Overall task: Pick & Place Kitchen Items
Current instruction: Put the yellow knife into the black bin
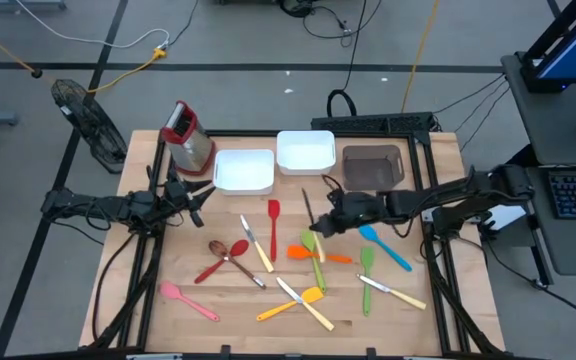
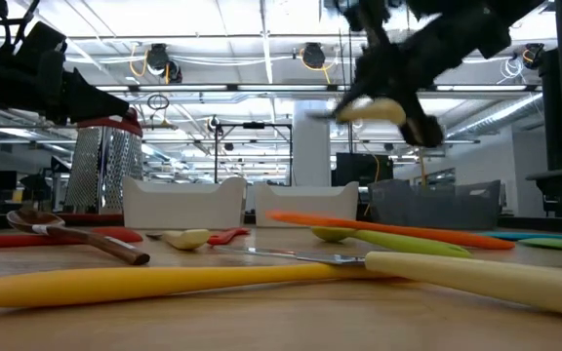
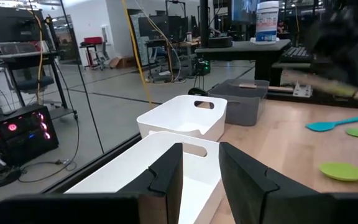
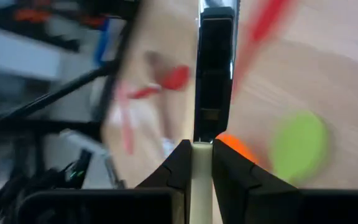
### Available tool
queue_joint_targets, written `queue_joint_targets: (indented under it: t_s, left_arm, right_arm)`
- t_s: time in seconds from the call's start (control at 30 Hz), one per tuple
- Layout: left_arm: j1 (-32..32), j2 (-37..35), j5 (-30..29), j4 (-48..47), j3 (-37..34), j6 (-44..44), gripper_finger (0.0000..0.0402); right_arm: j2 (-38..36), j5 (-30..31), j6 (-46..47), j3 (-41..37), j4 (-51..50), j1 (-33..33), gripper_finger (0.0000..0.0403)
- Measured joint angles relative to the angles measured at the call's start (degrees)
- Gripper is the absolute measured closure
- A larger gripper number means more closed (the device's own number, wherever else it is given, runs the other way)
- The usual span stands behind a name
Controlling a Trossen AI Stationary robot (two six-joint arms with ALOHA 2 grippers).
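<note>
Several kitchen items lie flat on the wooden table [image 1: 128, 300]: a red spatula [image 1: 273, 225], a brown spoon [image 1: 230, 248], a red spoon [image 1: 211, 268], a pink spatula [image 1: 188, 300], a yellow spatula [image 1: 288, 305], green spatulas [image 1: 367, 272], an orange one [image 1: 308, 253], a blue one [image 1: 383, 245] and pale-handled knives [image 1: 393, 292]. My right gripper [image 1: 326, 222] is above the table's middle, shut on a pale-handled knife [image 1: 308, 210]. My left gripper [image 1: 200, 200] is open and empty at the near edge of a white tray [image 3: 166, 155]. My right gripper pinches the knife's pale handle [image 4: 201, 163] between its two fingers. The dark blade [image 4: 215, 68] sticks out beyond the fingertips. The low view shows the handle [image 2: 371, 109] lifted clear, well above the table and the utensils on it.
Two white trays [image 1: 243, 170] [image 1: 305, 150] and a dark tray [image 1: 372, 167] stand in a row at the table's far side. A red-topped metal box [image 1: 188, 135] stands at the far left. Bare wood shows at the near left corner.
</note>
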Motion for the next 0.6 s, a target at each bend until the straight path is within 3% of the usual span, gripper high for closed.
queue_joint_targets:
  t_s: [0.13,0.33,0.6]
  left_arm:
    - [0.00,-0.01,0.03,0.00,0.00,-0.02,0.0295]
    - [0.00,-0.02,0.05,0.03,0.00,0.11,0.0295]
    - [0.00,-0.01,0.03,0.04,0.00,0.22,0.0295]
  right_arm:
    - [-0.74,-2.32,-9.40,0.00,11.94,-0.62,0.0370]
    - [-0.73,-5.50,-15.47,0.02,29.76,-1.31,0.0370]
    - [-0.79,-7.31,-17.47,0.07,39.73,-1.61,0.0370]
